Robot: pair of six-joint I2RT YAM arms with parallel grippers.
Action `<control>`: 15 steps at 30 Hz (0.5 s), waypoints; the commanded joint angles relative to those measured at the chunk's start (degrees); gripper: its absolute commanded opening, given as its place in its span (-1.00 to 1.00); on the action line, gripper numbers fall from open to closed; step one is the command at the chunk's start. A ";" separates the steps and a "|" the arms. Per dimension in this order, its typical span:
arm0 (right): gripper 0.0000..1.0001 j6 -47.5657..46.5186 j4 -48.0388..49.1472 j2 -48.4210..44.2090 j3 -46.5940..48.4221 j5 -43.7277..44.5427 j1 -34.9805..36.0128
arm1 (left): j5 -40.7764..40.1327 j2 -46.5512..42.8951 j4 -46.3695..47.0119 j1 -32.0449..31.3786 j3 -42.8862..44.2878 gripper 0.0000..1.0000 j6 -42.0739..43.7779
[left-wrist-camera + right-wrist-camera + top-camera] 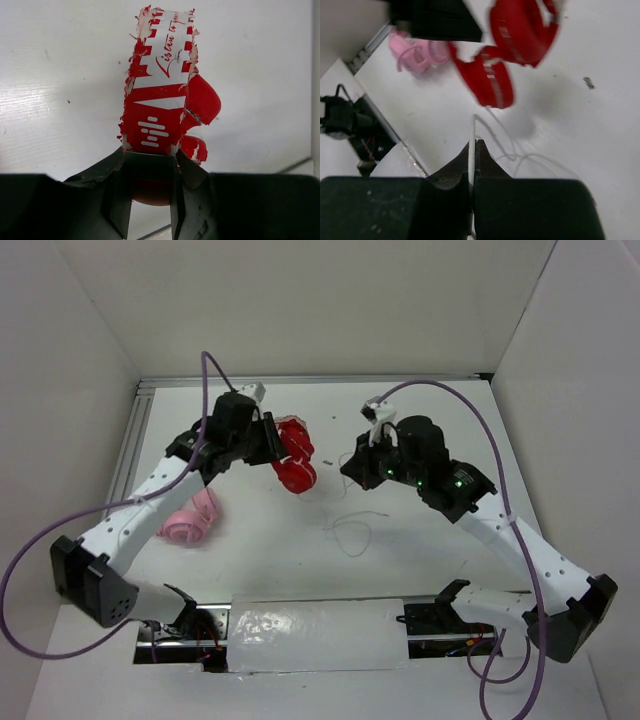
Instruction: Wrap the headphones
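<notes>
The red headphones point(295, 455) hang above the table at the back centre, cups down. My left gripper point(268, 440) is shut on their headband point(160, 90), whose red and white print is peeling; one cup point(202, 100) shows just right of the band. In the left wrist view the jaws point(150, 160) clamp the band's lower end. My right gripper point(355, 465) is to the right of the headphones, shut on the thin white cable point(471, 131). The cable runs from my right gripper point(473, 145) up toward the red cups point(492, 82), and loose loops of it point(350, 530) lie on the table.
Pale pink headphones point(190, 518) lie on the table beside the left arm, also seen as pink headphones point(415, 52) in the right wrist view. White walls close in the table on three sides. A metal rail point(135, 430) runs along the left edge. A translucent sheet point(315, 635) covers the near edge.
</notes>
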 commanded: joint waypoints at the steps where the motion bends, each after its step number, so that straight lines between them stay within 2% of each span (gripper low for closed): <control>1: -1.00 2.57 3.95 -5.35 -3.68 1.00 -5.76 | 13.22 -10.10 17.04 2.22 -4.67 -1.00 7.06; 5: -1.00 -0.49 2.55 -10.80 -9.66 -1.64 -14.71 | 17.36 -15.82 18.37 4.16 -5.12 -1.00 11.36; 8: -1.00 -2.78 1.75 -11.34 -11.68 -0.23 -20.25 | 24.64 -18.80 20.47 5.39 -5.03 -1.00 15.76; 12: -1.00 -6.21 -0.53 -6.52 -9.06 0.20 -26.59 | 42.90 -22.95 24.35 6.27 -7.23 -1.00 22.34; 13: -1.00 -6.91 -0.97 -5.46 -6.96 -0.40 -27.74 | 51.56 -23.56 24.96 6.27 -7.58 -1.00 24.62; 15: -1.00 -10.17 -0.71 -1.68 -4.67 -2.25 -30.46 | 57.94 -24.88 25.32 6.01 -9.07 -1.00 25.52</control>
